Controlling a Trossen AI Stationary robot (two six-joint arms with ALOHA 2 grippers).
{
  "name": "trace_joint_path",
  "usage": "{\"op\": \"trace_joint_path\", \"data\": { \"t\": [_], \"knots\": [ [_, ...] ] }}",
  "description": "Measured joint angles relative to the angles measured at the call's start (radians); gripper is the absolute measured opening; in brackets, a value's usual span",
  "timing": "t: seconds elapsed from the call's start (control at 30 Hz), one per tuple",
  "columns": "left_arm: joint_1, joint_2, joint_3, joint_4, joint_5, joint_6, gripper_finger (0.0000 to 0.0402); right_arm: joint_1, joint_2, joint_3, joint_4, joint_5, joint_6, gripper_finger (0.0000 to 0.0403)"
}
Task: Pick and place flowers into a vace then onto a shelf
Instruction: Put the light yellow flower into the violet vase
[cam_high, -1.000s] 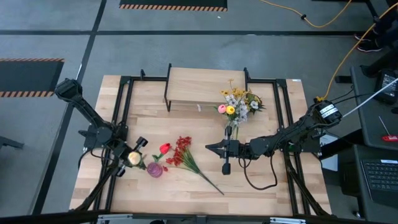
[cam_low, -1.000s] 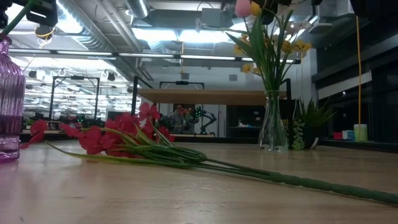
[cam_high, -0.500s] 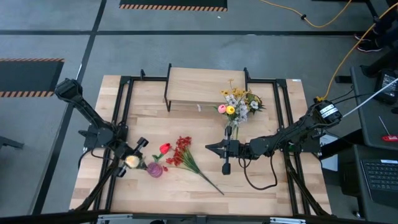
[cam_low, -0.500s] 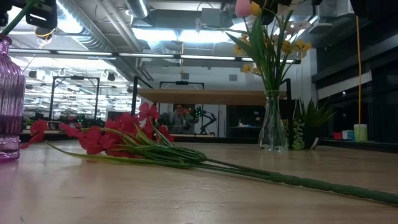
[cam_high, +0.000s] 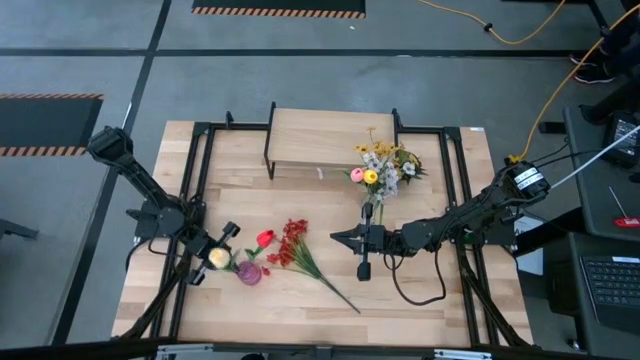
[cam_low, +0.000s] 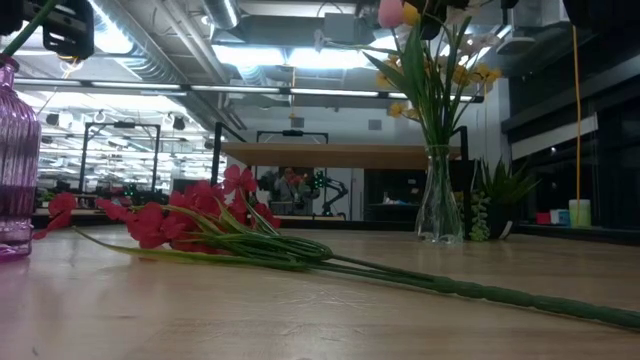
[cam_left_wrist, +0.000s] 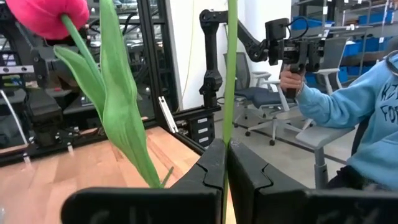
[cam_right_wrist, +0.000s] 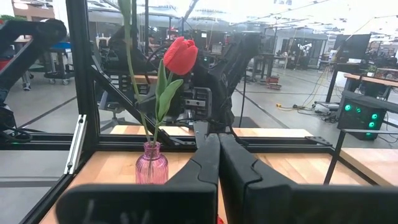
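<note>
A purple glass vase stands near the table's left front and holds a red tulip. My left gripper is beside the vase, shut on a green stalk topped by a yellow bloom. The red berry spray lies flat on the table. A clear vase with yellow, pink and white flowers stands in front of the shelf. My right gripper is shut, holds nothing, and points at the purple vase. My left gripper pinches the green stalk between its two fingers, which lie across it. The stalk runs on beyond the fingers. In the right wrist view this stalk slants down into the purple vase's mouth beside the tulip.
The spray's long stalk stretches toward the table's front right. Black frame rails run along both sides of the table. A person in a blue sleeve sits beyond the table. Bare wood lies at the right front.
My left gripper has come down a little over the purple vase, still shut on the stalk. Nothing else has moved.
</note>
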Motion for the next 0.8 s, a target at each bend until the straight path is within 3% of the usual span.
{"op": "trace_joint_path", "data": {
  "t": [0.8],
  "knots": [
    [0.000, 0.078, 0.000, -0.021, -0.063, -0.084, 0.0003, 0.000, 0.000, 0.000, 0.000, 0.000, 0.005, 0.0005]
  ]
}}
